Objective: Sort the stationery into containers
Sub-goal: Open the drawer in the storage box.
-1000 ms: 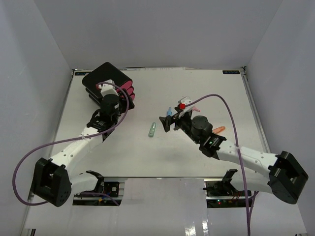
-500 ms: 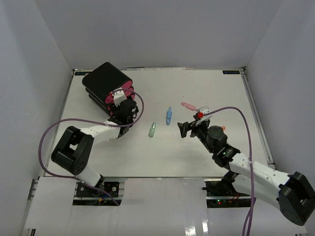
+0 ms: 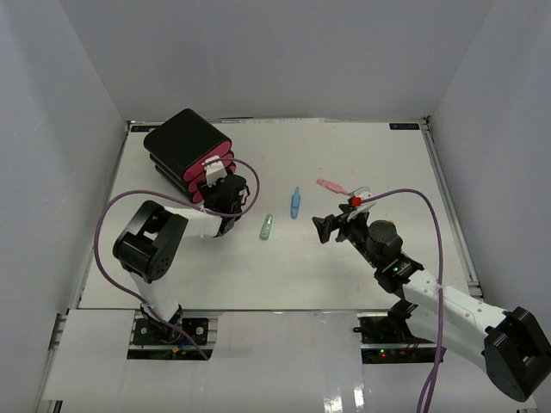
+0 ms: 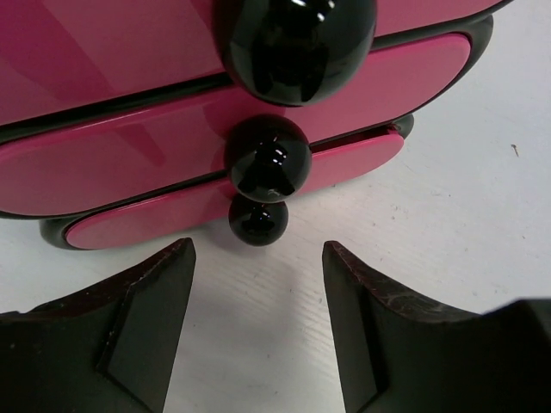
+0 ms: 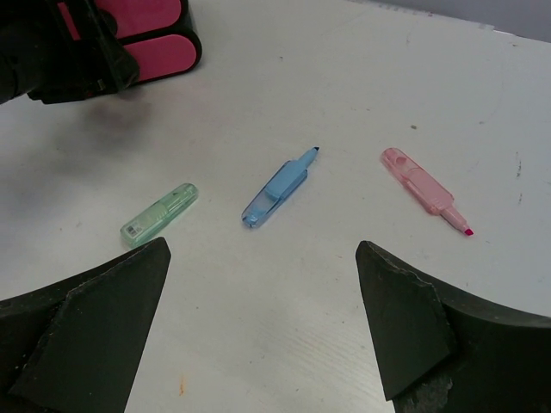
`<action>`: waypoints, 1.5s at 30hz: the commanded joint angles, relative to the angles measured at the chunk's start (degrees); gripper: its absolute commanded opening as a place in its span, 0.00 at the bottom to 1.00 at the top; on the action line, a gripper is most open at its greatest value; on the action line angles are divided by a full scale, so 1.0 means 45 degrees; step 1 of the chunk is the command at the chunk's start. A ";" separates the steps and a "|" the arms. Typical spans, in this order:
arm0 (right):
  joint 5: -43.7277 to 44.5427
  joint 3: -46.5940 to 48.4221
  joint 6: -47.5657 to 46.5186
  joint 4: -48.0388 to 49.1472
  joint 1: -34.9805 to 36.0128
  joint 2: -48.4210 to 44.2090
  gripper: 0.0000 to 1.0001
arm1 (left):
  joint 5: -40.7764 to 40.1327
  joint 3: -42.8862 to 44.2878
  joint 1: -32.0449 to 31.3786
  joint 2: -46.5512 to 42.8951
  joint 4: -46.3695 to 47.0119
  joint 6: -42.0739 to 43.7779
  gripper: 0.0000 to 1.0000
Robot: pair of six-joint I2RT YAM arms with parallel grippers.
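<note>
The stationery left to sort is four pieces, all lying flat on the white tabletop (image 3: 392,163) to the right of the drawer box (image 3: 181,142). A green one (image 3: 267,226) is nearest the box, a blue one (image 3: 295,203) lies just beyond it, a pink one (image 3: 331,186) is farther out, and an orange one, mostly hidden under the right arm, is farthest out. None touches another. The box holds three pink-fronted drawers, each with one round black knob, so three knobs, and all three fronts look closed. The left hand (image 4: 258,258) sits right at the front of the box with its fingers partly spread. They flank the lowest knob (image 4: 257,221) but do not touch it, and they hold nothing. The right hand (image 5: 263,249) waits well away from the box, beyond the green and blue pieces, spread wide and empty. The knobs sit close above one another and are glossy and round. The closing fingers could therefore catch the middle knob (image 4: 268,158) as well, or slide off the curve. The box is also not braced, so a pull on the knob could drag the whole box across the tabletop instead of opening a drawer.
</note>
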 commanded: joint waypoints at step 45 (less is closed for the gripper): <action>-0.0801 -0.0358 0.0170 0.1307 -0.0220 -0.0017 0.96 | -0.1177 0.2171 0.0275 0.2357 -0.0523 -0.0487 0.52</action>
